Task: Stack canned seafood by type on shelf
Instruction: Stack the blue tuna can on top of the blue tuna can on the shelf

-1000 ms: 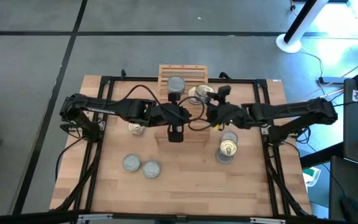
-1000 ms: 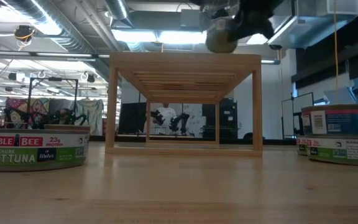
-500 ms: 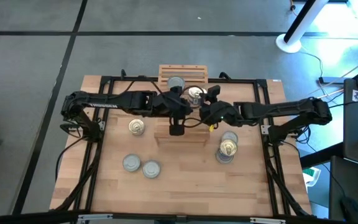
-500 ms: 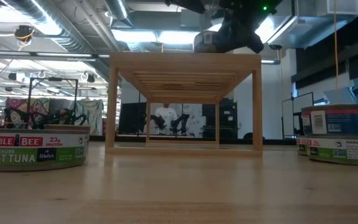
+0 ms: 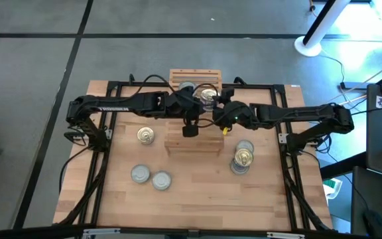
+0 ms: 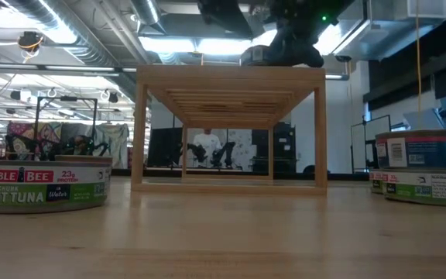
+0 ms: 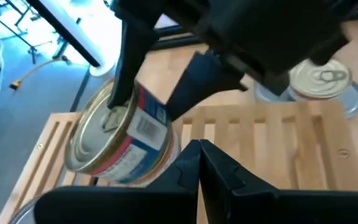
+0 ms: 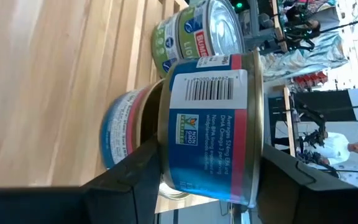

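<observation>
The light-wood shelf (image 5: 194,143) stands mid-table. Near its far end stand a green-labelled silver-topped tin (image 8: 197,31) and a blue-and-red tin (image 8: 120,134). My right gripper (image 5: 211,101) reaches in from the table's right and is shut on a second blue-and-red, gold-topped tin (image 7: 120,140), right above the first. Whether the two tins touch cannot be told. My left gripper (image 5: 192,118) hovers shut over the shelf, just near-left of the held tin. The silver-topped tin (image 5: 186,87) is partly hidden under the left arm. My right gripper pinches the gold-topped tin by its side wall (image 8: 166,146), one finger (image 8: 142,168) on each side, across its width. The fingers (image 7: 126,74) slant down from the table's right. The tin sits upright, gold top up, over the like tin beneath it.
On the tabletop: a gold-topped tin (image 5: 146,136), two silver-topped tins (image 5: 140,174) (image 5: 161,180), and a stack with a gold top (image 5: 243,158) right of the shelf. Black frame rails (image 5: 101,166) run along both sides. A person (image 6: 207,146) stands far behind.
My right gripper has carried the gold-topped tin a little toward the table's left and far edge and lowered it close over the shelf's far end. My left gripper has moved along the shelf toward the far edge, staying shut.
</observation>
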`<state>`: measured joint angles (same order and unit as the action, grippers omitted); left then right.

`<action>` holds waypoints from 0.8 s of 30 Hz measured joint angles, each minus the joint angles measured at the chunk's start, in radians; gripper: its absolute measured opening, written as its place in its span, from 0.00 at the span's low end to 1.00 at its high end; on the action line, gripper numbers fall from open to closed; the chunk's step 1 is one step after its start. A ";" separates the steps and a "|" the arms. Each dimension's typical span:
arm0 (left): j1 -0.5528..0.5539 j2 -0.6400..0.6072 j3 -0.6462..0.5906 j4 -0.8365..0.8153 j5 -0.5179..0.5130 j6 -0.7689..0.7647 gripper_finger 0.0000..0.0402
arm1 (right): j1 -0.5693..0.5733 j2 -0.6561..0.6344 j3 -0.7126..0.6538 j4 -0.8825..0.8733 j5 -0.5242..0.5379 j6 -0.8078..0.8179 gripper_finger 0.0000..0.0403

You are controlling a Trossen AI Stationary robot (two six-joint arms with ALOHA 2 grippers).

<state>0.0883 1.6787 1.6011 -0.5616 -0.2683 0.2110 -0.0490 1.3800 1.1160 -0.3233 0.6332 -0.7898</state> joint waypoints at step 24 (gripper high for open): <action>0.068 0.046 -0.057 0.169 0.005 0.050 0.01 | 0.000 0.000 0.001 0.011 -0.034 -0.002 0.49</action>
<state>0.1567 1.7242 1.5444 -0.3924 -0.2630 0.2615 -0.0486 1.3800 1.1166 -0.3126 0.5987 -0.7921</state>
